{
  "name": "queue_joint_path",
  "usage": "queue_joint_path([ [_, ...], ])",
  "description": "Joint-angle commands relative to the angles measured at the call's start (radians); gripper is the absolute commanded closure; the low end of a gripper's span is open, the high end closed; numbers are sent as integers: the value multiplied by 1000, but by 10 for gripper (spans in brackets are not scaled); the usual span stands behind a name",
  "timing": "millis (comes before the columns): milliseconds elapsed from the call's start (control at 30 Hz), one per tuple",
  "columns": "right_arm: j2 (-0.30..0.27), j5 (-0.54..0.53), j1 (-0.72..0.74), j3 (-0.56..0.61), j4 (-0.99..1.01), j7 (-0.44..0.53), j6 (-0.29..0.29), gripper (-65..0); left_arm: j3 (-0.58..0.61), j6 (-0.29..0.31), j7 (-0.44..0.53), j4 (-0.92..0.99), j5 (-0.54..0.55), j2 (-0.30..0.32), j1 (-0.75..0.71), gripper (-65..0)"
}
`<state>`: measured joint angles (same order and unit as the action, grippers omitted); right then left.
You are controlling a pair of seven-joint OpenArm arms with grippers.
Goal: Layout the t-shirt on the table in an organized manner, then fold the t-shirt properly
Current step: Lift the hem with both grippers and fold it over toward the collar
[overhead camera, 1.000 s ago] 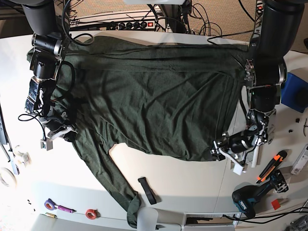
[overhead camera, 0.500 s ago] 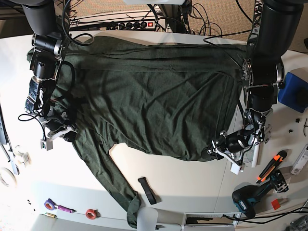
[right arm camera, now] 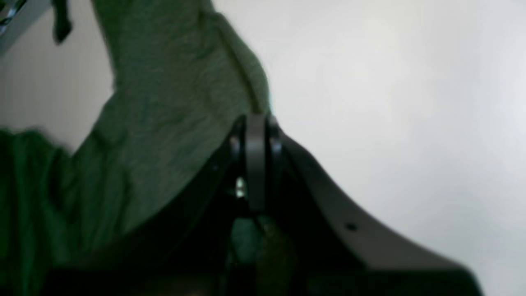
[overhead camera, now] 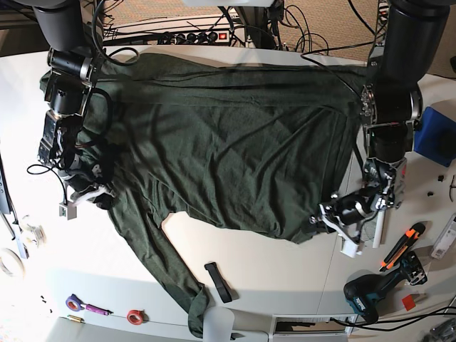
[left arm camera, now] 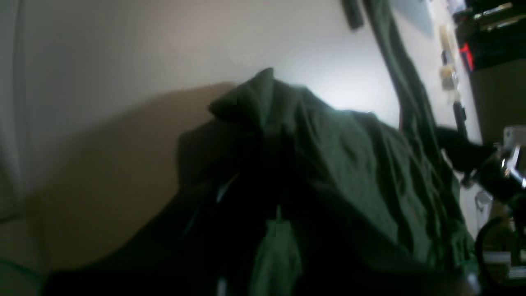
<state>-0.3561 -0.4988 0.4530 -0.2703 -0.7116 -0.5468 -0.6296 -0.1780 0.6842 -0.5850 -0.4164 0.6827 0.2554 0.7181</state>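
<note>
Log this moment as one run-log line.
phase: layout | t-shirt: spread, wrinkled | left gripper: shut on t-shirt hem | right gripper: shut on t-shirt edge

- White counter (overhead camera: pixel 278 260): fills the frame.
- Green t-shirt (overhead camera: pixel 228 157): spread over centre, sleeve trailing to lower edge.
- Black strap (overhead camera: pixel 218 281): lower centre.
- Purple tool (overhead camera: pixel 82 305), red ring (overhead camera: pixel 134 315): lower left.

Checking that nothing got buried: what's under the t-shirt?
White table and some tools show around the t-shirt. The cloth is spread over most of the table, so anything beneath it is hidden. A black strap lies uncovered near the sleeve.
</note>
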Motion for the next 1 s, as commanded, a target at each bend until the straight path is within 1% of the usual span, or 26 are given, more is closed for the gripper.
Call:
queue_joint_path([
  [0, -13, -33, 26, -18, -27, 15, -40, 0, -1, 14, 11, -32, 43, 26, 38, 0],
  [33, -13, -42, 26, -34, -38, 6, -64, 0, -1, 14, -6, -40, 66, 37, 38, 0],
  [67, -13, -53, 26, -51, -51, -10, -69, 0, -1, 14, -26, -46, 91, 46, 38, 0],
  [233, -13, -117, 24, -129, -109, -119, -69, 0, -1, 14, -102, -51, 171, 82, 32, 0],
  [333, -14, -171, 6, -156, -158, -177, -69, 0, -1, 14, -166, -74, 257, 100, 6, 0],
  [400, -13, -194, -27, -158, -213, -197, -69, 0, -1, 14, -213, -120, 309, 108, -27, 0],
  [467, -13, -212, -71, -158, -284, -220, -69, 0, -1, 14, -248, -187, 340, 114, -69, 0],
  [567, -13, -267, -156, -158, -410, -247, -69, 0, -1, 14, -291, -315, 385, 126, -146, 0],
  [633, -13, -268, -209, -158, -497, -257, -69, 0, -1, 14, -311, -410, 413, 137, -199, 0],
  [733, -17, -268, -274, -158, -616, -272, -69, 0, -2, 14, -336, -544, 426, 156, -265, 0],
  [800, -26, -268, -309, -158, -673, -273, -69, 0, -2, 14, -336, -612, 425, 170, -303, 0],
  [900, -38, -269, -348, -175, -727, -273, -69, 0, -7, 14, -338, -681, 425, 188, -350, 0],
  [967, -41, -272, -367, -202, -745, -273, -69, 0, -31, 14, -347, -705, 425, 194, -378, 0],
])
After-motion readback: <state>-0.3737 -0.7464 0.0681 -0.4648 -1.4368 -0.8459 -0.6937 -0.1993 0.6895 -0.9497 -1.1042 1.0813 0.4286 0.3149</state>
